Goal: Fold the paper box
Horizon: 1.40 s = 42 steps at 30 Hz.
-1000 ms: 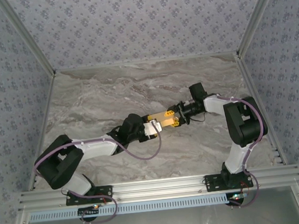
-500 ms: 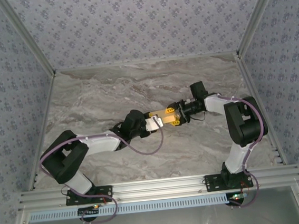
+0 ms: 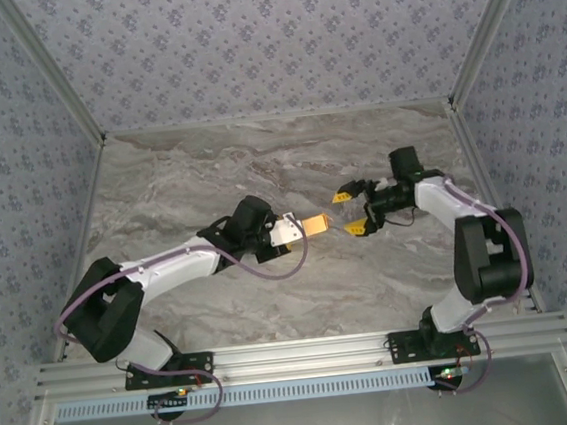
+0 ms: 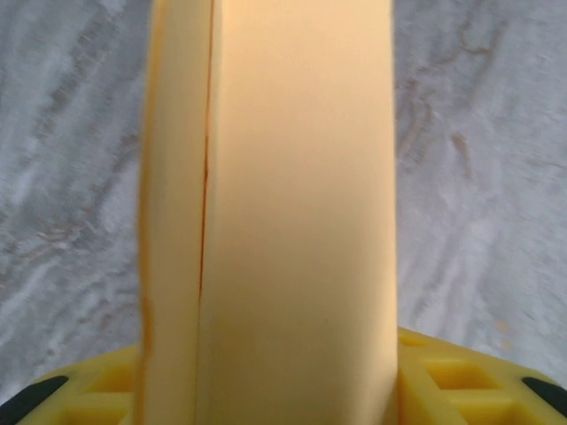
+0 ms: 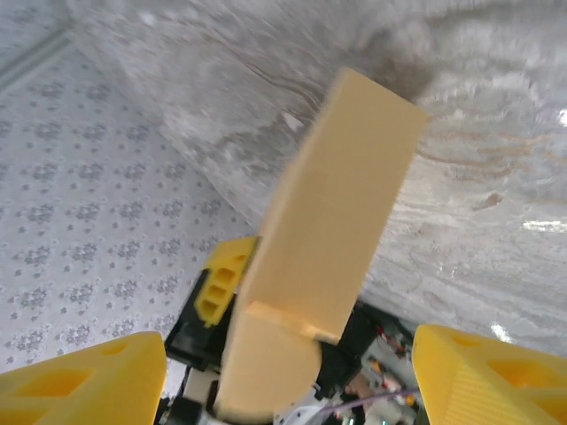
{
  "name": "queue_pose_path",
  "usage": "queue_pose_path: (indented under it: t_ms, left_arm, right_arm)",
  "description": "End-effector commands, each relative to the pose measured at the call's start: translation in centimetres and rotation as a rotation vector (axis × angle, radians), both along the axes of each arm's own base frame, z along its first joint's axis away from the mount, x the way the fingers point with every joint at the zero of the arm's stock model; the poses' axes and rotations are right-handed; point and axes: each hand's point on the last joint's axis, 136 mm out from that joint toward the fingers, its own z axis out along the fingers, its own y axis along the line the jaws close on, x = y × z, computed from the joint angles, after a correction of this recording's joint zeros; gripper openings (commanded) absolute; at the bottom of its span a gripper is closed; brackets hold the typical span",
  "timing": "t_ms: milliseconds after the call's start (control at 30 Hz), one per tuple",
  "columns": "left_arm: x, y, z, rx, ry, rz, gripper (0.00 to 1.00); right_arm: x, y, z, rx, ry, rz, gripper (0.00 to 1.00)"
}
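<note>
While the left gripper (image 3: 300,228) is clamping one end of the paper box (image 3: 317,223) at mid-table, the right gripper (image 3: 350,212) is standing wide open just beside the free end, touching nothing.

- Key relation: the box's long axis is running from the left claw straight toward the gap between the right claw's fingers (image 5: 80,381). The free end is facing that gap, a little apart from it.
- The left arm is the nearer one, since it is carrying the piece. Any re-grip or tuck by the right arm, I judge, is going to mean closing in along that axis.
- Box: tan-yellow thin cardboard, matte, already looking like a slim flat rectangular packet. A seam (image 4: 205,177) is running down one long side, and a rounded tab (image 5: 266,363) is showing at the gripped end.
- Fingers: yellow plastic, with moulded pockets.
- Table (image 3: 209,169): grey marbled surface, lying behind the box, which is seemingly being held off it.
</note>
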Motion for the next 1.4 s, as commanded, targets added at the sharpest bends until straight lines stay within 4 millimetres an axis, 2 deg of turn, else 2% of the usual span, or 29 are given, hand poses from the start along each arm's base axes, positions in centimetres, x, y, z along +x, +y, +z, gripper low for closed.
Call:
queue_pose_path:
  t_ms: [0, 67, 167, 300, 533, 700, 800, 900, 1067, 1233, 1367]
  left_arm:
    - [-4.0, 1.6, -1.4, 0.103, 0.233, -0.059, 0.48]
    - [-4.6, 2.1, -2.0, 0.134, 0.291, -0.072, 0.49]
    - [-4.0, 2.5, -2.5, 0.18, 0.31, -0.085, 0.49]
    - [-2.5, 2.0, -2.2, 0.156, 0.285, -0.085, 0.5]
    - [-1.6, 1.2, -1.1, 0.095, 0.264, -0.092, 0.62]
    - [-1.2, 1.2, 0.4, 0.052, 0.239, -0.099, 0.69]
    - [-1.3, 1.2, 1.2, 0.039, 0.225, -0.106, 0.72]
    - [-1.1, 1.2, 2.3, 0.017, 0.204, -0.092, 0.75]
    - [-1.2, 1.5, 4.1, -0.02, 0.166, -0.076, 0.76]
    - [-1.2, 2.5, 5.7, -0.054, 0.132, -0.041, 0.78]
    - [-1.7, 3.7, 7.2, -0.108, 0.133, 0.017, 0.8]
  right_arm:
    - [-0.1, -2.5, 0.7, -0.112, -0.14, 0.015, 0.76]
    - [-0.7, -3.8, 0.3, -0.215, -0.201, 0.05, 0.76]
    - [-0.7, -4.4, 0.4, -0.342, -0.347, 0.125, 0.75]
    - [-0.9, -3.7, 1.1, -0.434, -0.539, 0.236, 0.73]
    - [-1.7, -3.0, 1.2, -0.639, -0.899, 0.458, 0.69]
    - [-2.7, 0.1, 1.0, -0.666, -1.141, 0.665, 0.69]
    - [-2.7, 1.2, 1.1, -0.678, -1.246, 0.736, 0.69]
    - [-2.4, 1.7, 1.5, -0.705, -1.331, 0.78, 0.69]
    - [-1.9, 2.3, 1.6, -0.706, -1.367, 0.826, 0.67]
    - [-2.2, 2.8, 1.2, -0.672, -1.387, 0.875, 0.7]
    - [-3.2, 3.4, 0.9, -0.629, -1.487, 0.982, 0.73]
